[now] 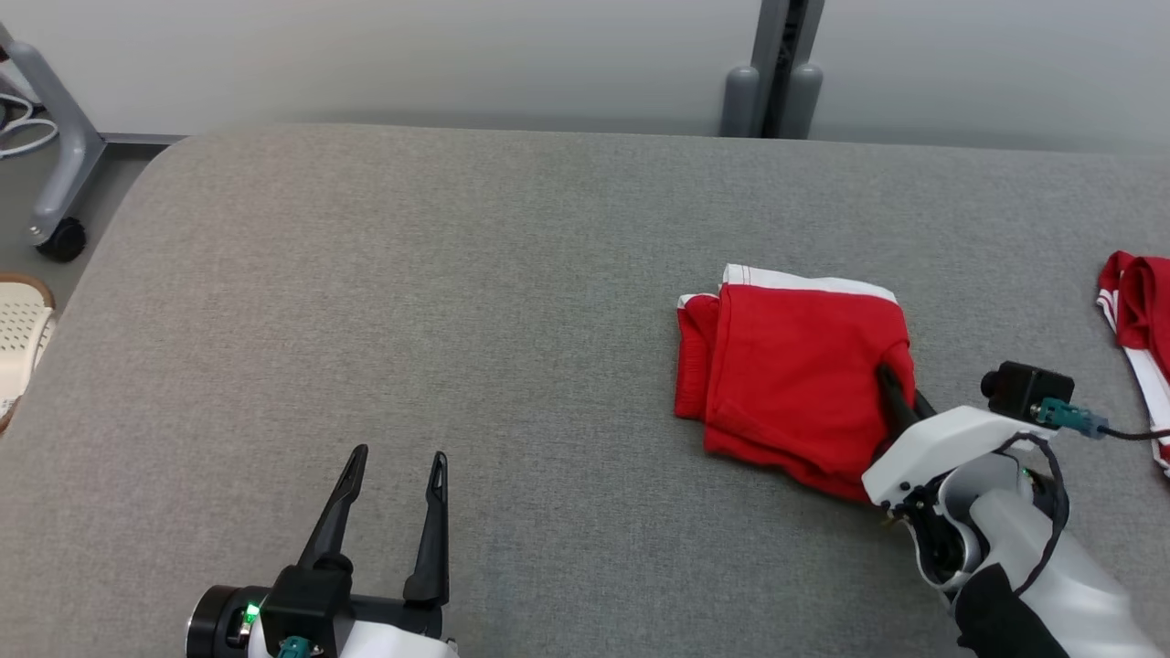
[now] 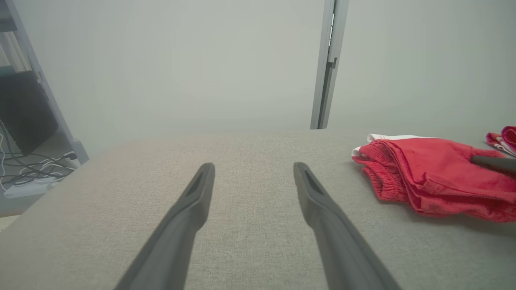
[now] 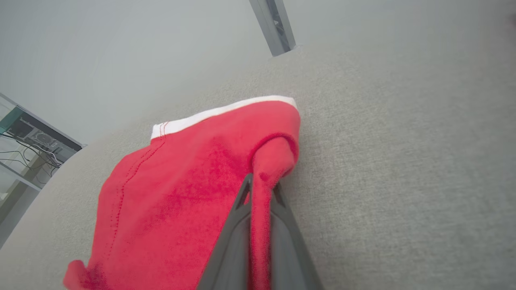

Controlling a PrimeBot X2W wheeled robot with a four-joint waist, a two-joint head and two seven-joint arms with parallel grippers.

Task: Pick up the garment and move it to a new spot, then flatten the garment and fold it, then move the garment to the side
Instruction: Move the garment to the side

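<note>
The garment [image 1: 791,366] is a red piece with white trim, folded into a rough square on the right half of the grey table [image 1: 457,292]. My right gripper [image 1: 891,384] is shut on its near right edge; in the right wrist view a ridge of the red garment [image 3: 173,193] is pinched between the two dark fingers [image 3: 238,225]. My left gripper [image 1: 398,466] stands open at the lower left, well clear of the cloth, nothing between its fingers [image 2: 193,201]. In the left wrist view the garment [image 2: 435,177] lies at the right.
A second red and white cloth [image 1: 1138,320] lies at the table's right edge. A grey post [image 1: 777,68] stands behind the table. A wheeled stand leg [image 1: 55,183] and a pale basket [image 1: 18,338] are off the left edge.
</note>
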